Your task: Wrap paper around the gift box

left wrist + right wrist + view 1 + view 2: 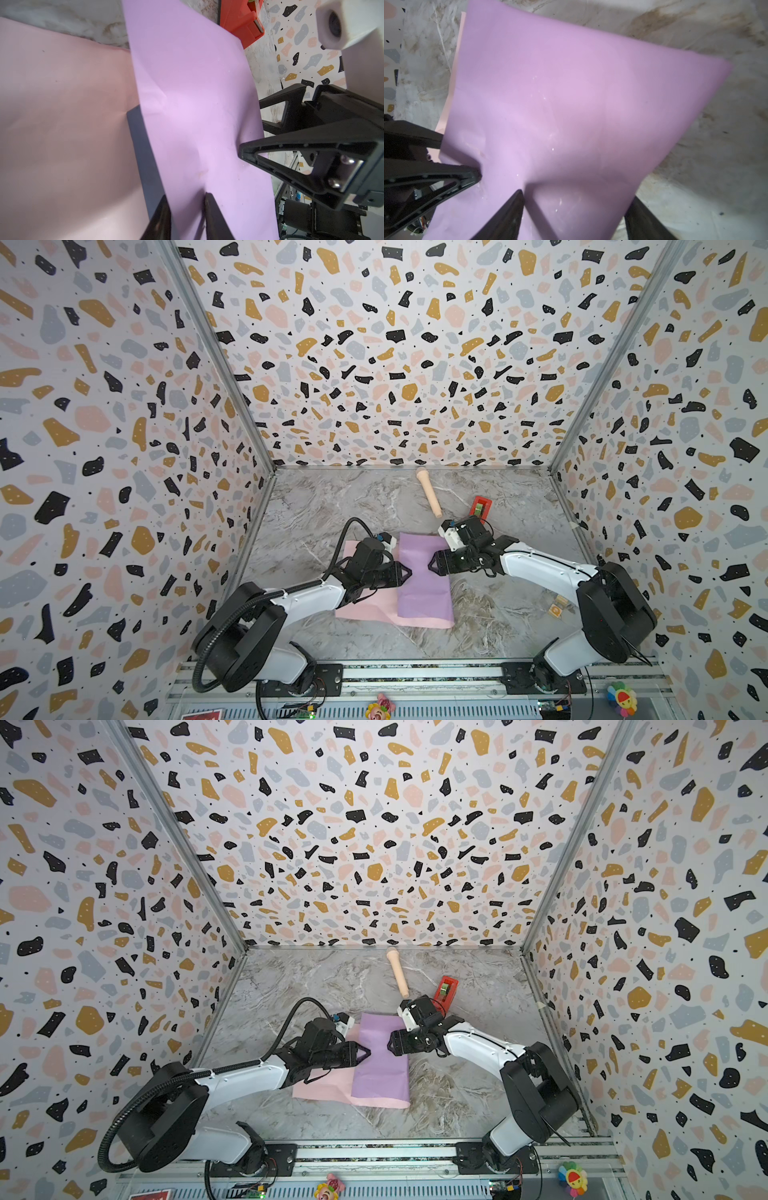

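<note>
The paper (424, 589) lies on the counter (332, 506), its lilac flap folded over the gift box (143, 158), of which only a dark edge shows in the left wrist view. The left gripper (408, 572) sits at the flap's left edge, jaws narrow with lilac between them; whether they pinch, I can't tell. The right gripper (431, 566), jaws wide, presses on the flap's right edge.

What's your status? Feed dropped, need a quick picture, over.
Left gripper astride edge of paper, grip unclear. Right gripper open, one tip pressing it. Gift box mostly covered. Nothing in the way.
</note>
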Robot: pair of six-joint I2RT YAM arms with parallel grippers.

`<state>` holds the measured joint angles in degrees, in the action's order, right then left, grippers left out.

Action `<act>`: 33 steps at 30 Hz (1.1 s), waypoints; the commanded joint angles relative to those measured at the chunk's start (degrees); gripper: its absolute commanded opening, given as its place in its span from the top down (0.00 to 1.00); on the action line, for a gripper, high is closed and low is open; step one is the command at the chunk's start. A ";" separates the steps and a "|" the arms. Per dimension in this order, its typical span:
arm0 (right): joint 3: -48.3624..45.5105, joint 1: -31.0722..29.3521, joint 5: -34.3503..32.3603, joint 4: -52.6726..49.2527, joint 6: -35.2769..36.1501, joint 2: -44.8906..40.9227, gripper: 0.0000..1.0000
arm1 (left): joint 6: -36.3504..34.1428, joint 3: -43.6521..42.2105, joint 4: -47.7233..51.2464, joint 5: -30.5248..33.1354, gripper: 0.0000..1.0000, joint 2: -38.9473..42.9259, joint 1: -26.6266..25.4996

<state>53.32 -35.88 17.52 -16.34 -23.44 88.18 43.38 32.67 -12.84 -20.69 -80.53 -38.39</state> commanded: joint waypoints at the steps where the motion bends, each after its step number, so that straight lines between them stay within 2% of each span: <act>1: 3.77 0.03 1.22 -1.32 4.31 0.37 0.27 | 2.15 -2.78 3.08 0.15 0.75 -1.10 -2.85; 7: 3.37 1.15 1.91 -2.42 5.48 0.16 0.27 | 1.98 -2.92 2.48 2.60 0.76 -2.16 -3.00; 17: 2.25 4.18 2.32 -4.45 6.33 -3.51 0.17 | -0.13 -3.16 3.80 5.04 0.77 -3.06 -3.00; 25: -2.71 6.33 7.68 -2.43 3.87 -6.26 0.15 | -0.09 -3.58 3.49 5.30 0.77 -2.87 -3.00; 33: -5.78 8.37 12.68 1.45 2.00 -4.22 0.15 | -0.40 -3.36 3.72 5.39 0.77 -2.82 -3.00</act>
<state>47.94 -27.99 27.35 -16.73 -20.49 83.31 44.58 31.59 -16.86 -17.12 -81.12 -40.69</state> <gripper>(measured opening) 0.853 0.230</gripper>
